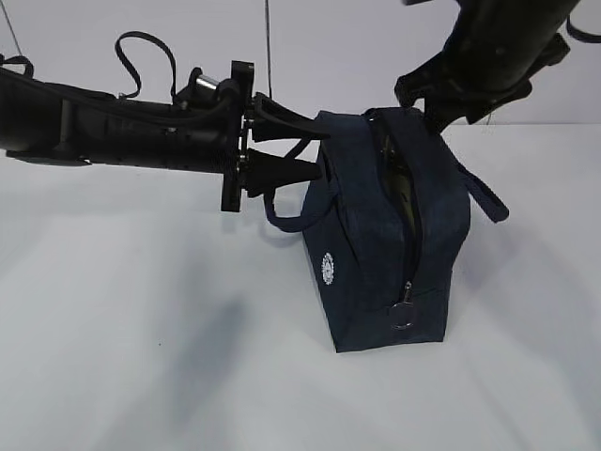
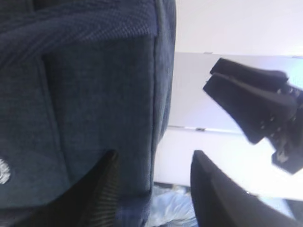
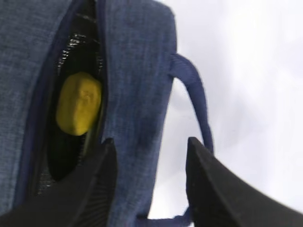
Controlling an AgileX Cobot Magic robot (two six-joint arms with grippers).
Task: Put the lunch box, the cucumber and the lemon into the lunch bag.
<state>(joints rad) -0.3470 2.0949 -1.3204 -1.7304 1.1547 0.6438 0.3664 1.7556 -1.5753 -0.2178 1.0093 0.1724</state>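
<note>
The navy lunch bag [image 1: 385, 235] stands on the white table with its top zipper parted. Through the slit the yellow lemon [image 3: 79, 104] shows inside, against the dark interior. The lunch box and the cucumber are hidden. My left gripper [image 1: 317, 152] is at the bag's upper left edge, open. In the left wrist view the bag's corner [image 2: 94, 94] sits between the spread fingers of the left gripper [image 2: 154, 158] without being pinched. My right gripper [image 1: 423, 105] hovers over the bag's top back end, also open. One side wall of the bag [image 3: 137, 71] lies between the right gripper's [image 3: 150, 142] fingers.
A metal ring pull [image 1: 404, 315] hangs at the zipper's near end. One loop handle [image 1: 282, 211] droops on the left side, the other [image 1: 484, 193] on the right. Bare white table surrounds the bag.
</note>
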